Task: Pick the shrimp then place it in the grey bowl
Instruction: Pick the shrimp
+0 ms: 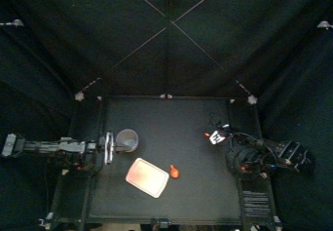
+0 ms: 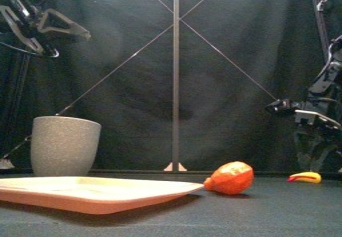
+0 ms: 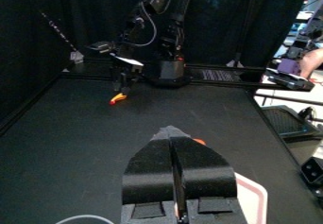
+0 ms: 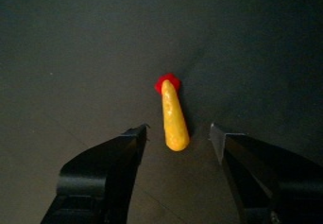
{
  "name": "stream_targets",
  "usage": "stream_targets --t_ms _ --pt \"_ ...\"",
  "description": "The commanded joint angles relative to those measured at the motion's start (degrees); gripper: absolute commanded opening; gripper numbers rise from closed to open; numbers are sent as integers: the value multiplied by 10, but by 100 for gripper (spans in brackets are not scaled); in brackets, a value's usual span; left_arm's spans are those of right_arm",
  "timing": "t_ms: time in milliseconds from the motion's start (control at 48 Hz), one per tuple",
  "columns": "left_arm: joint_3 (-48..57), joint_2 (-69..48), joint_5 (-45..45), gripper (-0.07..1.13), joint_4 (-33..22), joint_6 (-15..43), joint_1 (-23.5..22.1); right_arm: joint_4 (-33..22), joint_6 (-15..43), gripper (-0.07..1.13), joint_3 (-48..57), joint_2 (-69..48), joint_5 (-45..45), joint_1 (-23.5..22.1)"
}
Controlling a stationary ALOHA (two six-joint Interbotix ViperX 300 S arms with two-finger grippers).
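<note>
table [image 1: 196, 204]: black and matt; four loose things are carried on it.
curtains [image 1: 78, 50]: black, hung behind the table and down both of its sides.
pink tray [image 2: 80, 193]: one is counted. It is laid flat nearest the front edge, left of the middle.
orange-red toy [image 2: 231, 178]: one is counted. It is rounded and is set just beside the pink tray's right edge.
grey cup [image 2: 64, 146]: one is counted. It is stood upright behind the pink tray, toward the left.
shrimp [image 4: 172, 119]: one is counted, yellow with a red tail. It is laid on the table at the right, about as far back as the grey cup and well apart from it.
end effectors: two are counted.
right end effector [image 4: 177, 131]: it is held above the shrimp with its jaws parted wide, one on each side. Nothing is gripped.
left end effector [image 3: 175, 135]: it is raised over the table's left side, near the grey cup. Its jaws are pressed together and nothing is held.
</note>
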Motion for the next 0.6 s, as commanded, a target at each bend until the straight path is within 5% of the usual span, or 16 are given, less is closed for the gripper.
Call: stream_targets --t_ms 21,229,604 --pt "-6 3 -5 8 3 1 3 -6 0 90 -20 26 2 -2" --pt "-4 3 -6 8 2 1 3 -3 1 85 -20 39 15 -2" --pt "-4 3 -6 8 2 0 3 -8 -1 56 -22 40 4 -3"
